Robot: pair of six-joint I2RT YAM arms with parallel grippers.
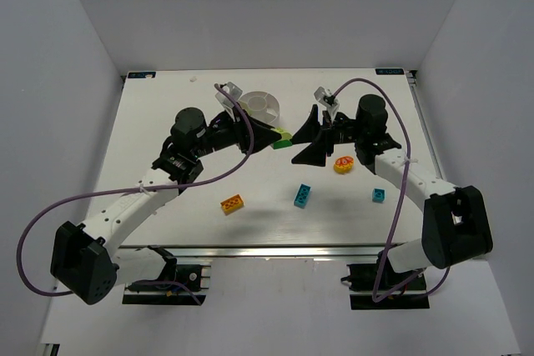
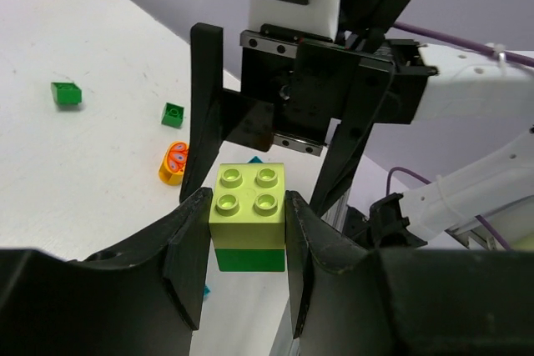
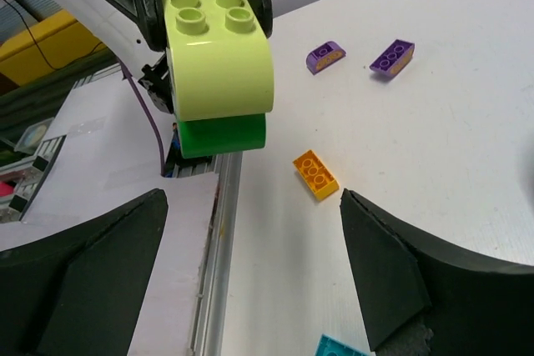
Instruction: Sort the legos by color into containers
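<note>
You look down on a white table [image 1: 167, 114] boxed in by a pale grey left panel [image 1: 50, 81], back panel [image 1: 267, 6] and right panel [image 1: 492, 56]. A metal rail [image 1: 275, 250] runs along the near edge of the table. Small blue labels [image 1: 142, 75] mark its far corners. The light is soft and even.

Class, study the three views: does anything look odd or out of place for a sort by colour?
Yes. The left gripper holds a lime brick stuck on a green brick: two colours joined as one. The right gripper faces it, jaws open.
</note>
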